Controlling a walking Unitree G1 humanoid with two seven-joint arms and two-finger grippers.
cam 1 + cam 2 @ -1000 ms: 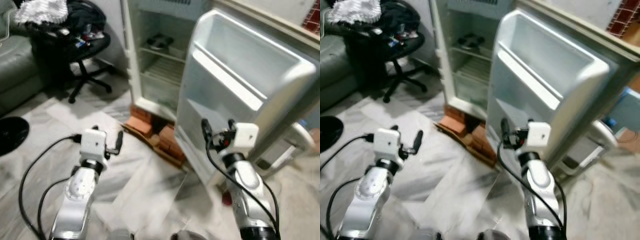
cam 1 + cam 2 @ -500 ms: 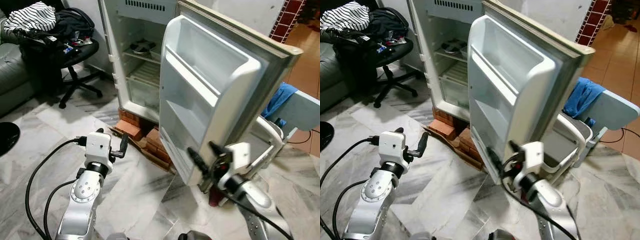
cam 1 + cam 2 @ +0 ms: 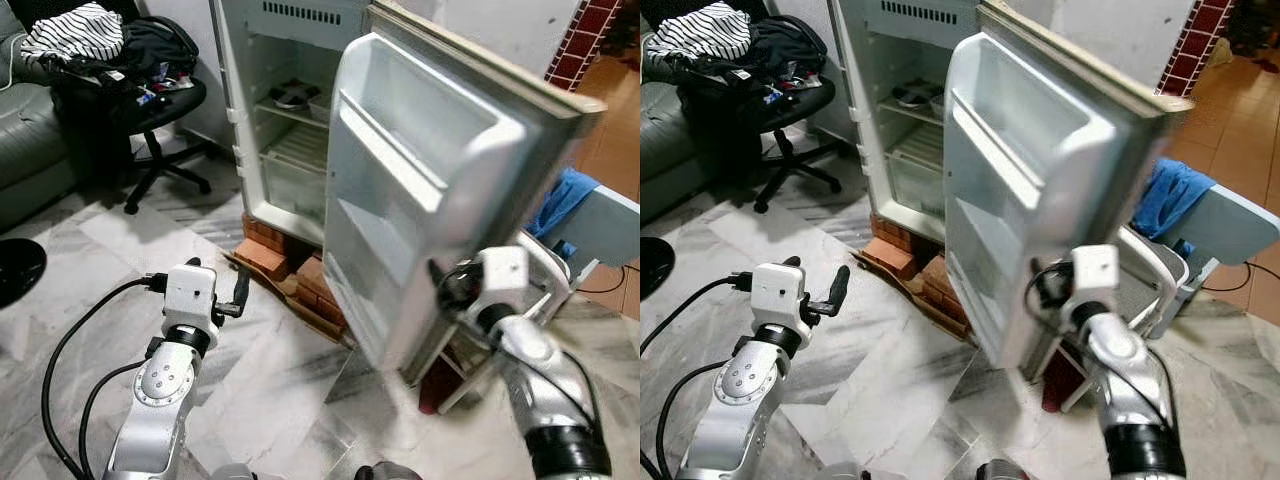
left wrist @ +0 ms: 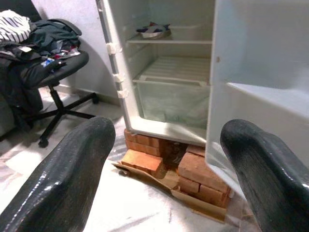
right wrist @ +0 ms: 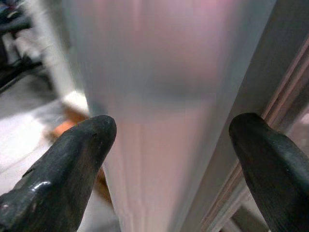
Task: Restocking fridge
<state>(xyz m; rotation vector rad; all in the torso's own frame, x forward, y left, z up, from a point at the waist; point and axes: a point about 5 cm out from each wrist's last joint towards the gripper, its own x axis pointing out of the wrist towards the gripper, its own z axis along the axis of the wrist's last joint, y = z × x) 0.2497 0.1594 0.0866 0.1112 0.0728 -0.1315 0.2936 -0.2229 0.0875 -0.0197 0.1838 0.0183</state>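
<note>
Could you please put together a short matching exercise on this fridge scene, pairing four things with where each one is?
Things:
1. bricks
2. striped cloth
3. blue cloth
4. right gripper

Places:
A. on the pile on the office chair
B. at the edge of the open fridge door
C. under the fridge
D. draped over the white chair to the robot's right

Pairs: 1-C, 2-A, 3-D, 4-B
</note>
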